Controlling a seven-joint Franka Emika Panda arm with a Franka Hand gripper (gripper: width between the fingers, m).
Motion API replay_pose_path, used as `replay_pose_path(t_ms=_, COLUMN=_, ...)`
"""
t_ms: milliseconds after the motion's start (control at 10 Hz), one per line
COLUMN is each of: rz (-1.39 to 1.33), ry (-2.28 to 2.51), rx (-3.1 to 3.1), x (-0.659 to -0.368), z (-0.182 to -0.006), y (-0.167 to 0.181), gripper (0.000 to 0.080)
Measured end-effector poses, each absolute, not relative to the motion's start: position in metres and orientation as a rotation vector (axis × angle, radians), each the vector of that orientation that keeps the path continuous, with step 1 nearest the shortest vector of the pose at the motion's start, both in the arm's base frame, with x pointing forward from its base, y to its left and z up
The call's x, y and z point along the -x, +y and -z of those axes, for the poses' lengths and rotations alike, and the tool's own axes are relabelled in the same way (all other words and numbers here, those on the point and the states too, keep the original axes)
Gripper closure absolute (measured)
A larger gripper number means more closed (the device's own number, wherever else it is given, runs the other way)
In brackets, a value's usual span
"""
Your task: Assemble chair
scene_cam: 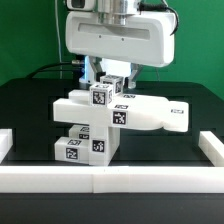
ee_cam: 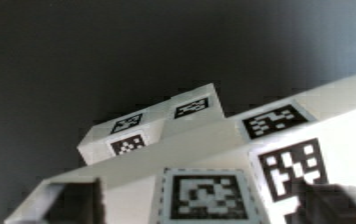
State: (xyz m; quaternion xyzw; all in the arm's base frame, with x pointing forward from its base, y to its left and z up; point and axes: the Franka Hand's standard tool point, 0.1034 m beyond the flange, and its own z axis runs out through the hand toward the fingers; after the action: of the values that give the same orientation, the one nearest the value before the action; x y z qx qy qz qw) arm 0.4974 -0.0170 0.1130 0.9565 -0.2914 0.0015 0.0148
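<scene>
- You see the chair partly built, standing mid-table on the black surface, just behind the white border rail.
- Several white pieces already sit stacked and joined; how many loose parts are left, you cannot tell from here.
- The gripper hangs right above the top block; its fingertips appear parted and not clamped on anything.
- The pieces look like smooth, hard plastic: boxy blocks and a long bar, each carrying square black-and-white tags.
</scene>
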Motion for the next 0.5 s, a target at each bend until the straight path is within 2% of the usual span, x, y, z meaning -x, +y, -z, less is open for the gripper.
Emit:
replay_pose_path(t_ms=100, rz=-0.005, ry=-0.895, rx=-2.98, x=-0.4974, z=-0.113, y=-0.0164, gripper=0.0173)
replay_pose_path(t_ms=500, rz=0.001, ry=-0.407, rx=-3.083, x=-0.4981, z=-0.1135, y=-0.0163, gripper=0.0151)
